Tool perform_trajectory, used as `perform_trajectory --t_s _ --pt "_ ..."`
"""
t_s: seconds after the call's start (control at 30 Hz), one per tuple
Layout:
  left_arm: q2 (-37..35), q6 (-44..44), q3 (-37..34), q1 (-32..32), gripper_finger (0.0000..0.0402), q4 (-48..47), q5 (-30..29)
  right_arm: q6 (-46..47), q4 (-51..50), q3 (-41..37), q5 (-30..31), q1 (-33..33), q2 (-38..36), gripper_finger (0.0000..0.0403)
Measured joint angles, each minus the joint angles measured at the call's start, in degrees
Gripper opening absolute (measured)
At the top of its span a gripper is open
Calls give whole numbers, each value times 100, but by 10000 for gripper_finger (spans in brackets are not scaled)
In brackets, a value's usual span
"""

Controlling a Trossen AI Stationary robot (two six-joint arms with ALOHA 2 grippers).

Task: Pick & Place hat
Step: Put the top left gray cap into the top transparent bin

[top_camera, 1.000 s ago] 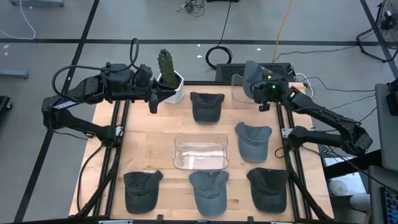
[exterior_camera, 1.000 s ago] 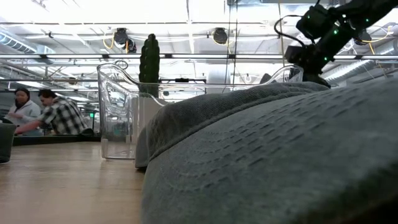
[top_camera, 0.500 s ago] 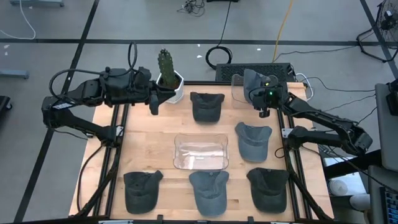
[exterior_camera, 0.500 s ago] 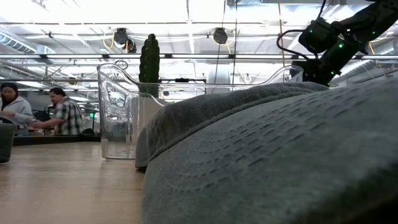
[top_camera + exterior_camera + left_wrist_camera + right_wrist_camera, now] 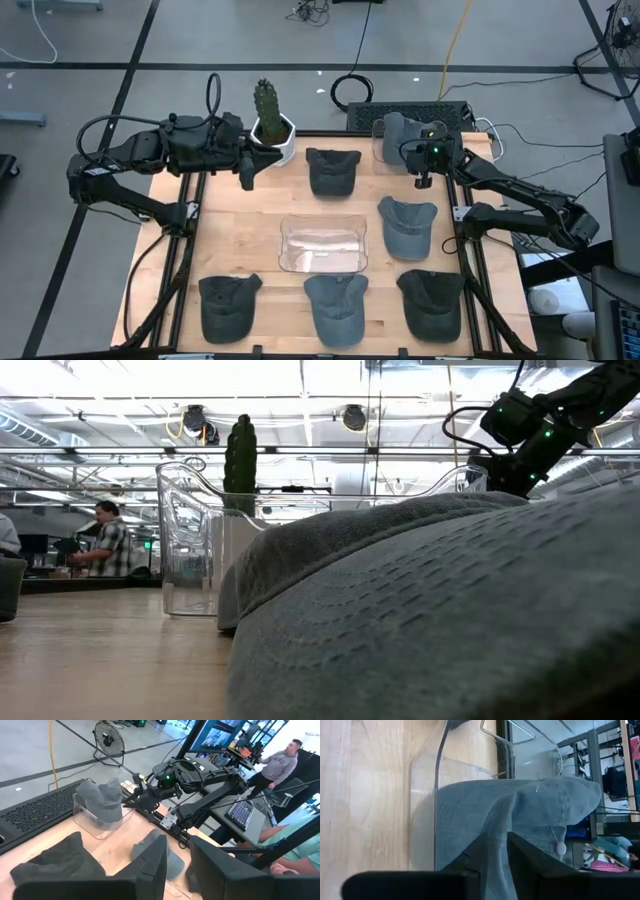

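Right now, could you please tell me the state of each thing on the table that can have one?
Hat: sitting in the far clear bin, crown up.
Far clear bin: upright, holding that hat.
Middle clear bin: empty, on the table centre.
Other five hats: lying flat on the table, untouched.
Cactus pot: upright at the far edge.
Right claw: beside the far bin, fingers apart.
Left claw: near the cactus pot, holding nothing.

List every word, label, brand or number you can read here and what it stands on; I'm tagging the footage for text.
No text can be read in any view.
Monitor in the left wrist view: shows a picture, any writing too small to read.
Keyboard beside it: key legends too blurred to read.
Hats, such as the hat in the clear bin: no visible logo or label.
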Motion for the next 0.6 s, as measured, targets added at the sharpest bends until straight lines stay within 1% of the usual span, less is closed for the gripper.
perform_trajectory --t_s 0.03,0.13,0.27,0.33,0.43,0.5,0.6 --pt "0 4 0 -11 93 0 0 12 4 0 26 0 -6 71" --pt "0 20 0 -16 93 0 -3 281 189 -1 379 2 -116 85" --pt "0 39 0 -16 93 0 -97 1105 535 0 807 9 -478 93" --pt "0 101 0 -16 93 0 -103 1855 545 0 875 9 -710 93" --pt "0 238 0 -12 93 0 -139 3278 412 0 846 11 -1026 94" --pt "0 299 0 -6 93 2 -146 4111 326 0 604 9 -1170 94" --pt "0 327 0 42 93 3 -149 5099 439 0 251 14 -1218 94"
